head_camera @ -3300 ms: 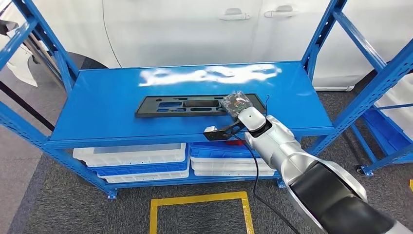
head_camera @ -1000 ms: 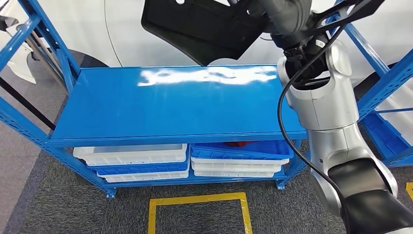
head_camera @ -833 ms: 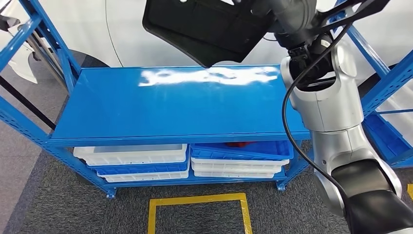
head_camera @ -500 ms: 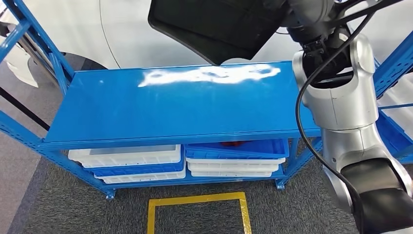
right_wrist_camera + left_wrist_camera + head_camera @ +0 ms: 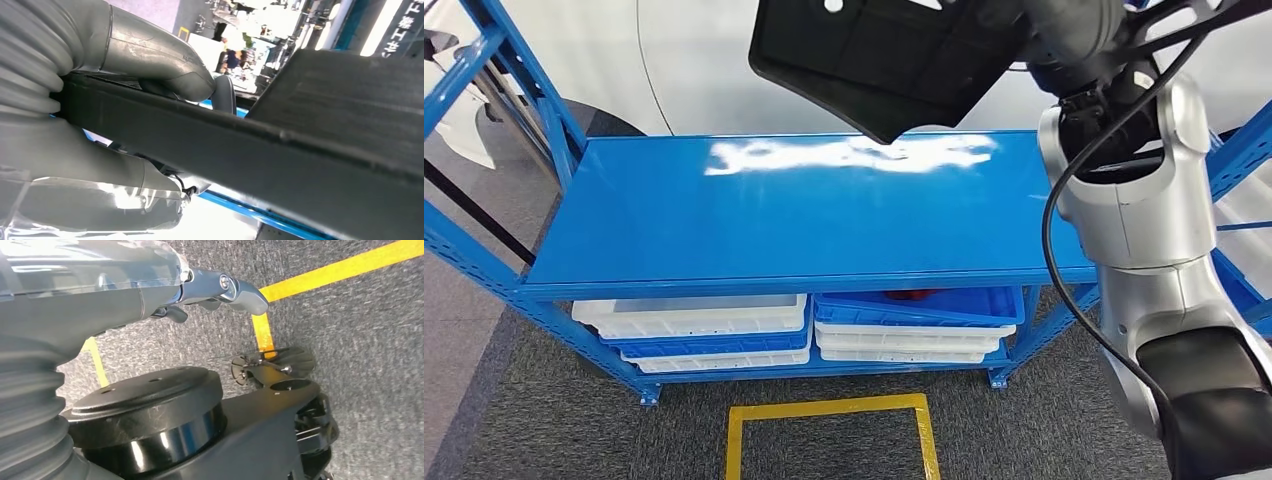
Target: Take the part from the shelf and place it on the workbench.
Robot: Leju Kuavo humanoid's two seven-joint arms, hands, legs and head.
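Right hand (image 5: 125,100) clamps the black part (image 5: 884,60) by its edge, thumb on one face, fingers on the other, arm raised high. The part hangs tilted above the shelf (image 5: 804,220). Left hand (image 5: 150,290) hangs over carpet, holding nothing, fingers loosely extended.

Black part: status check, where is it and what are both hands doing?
Right robot hand grips black part, raised above blue shelf. Left robot hand hangs by floor, holds nothing. Nothing blocking.
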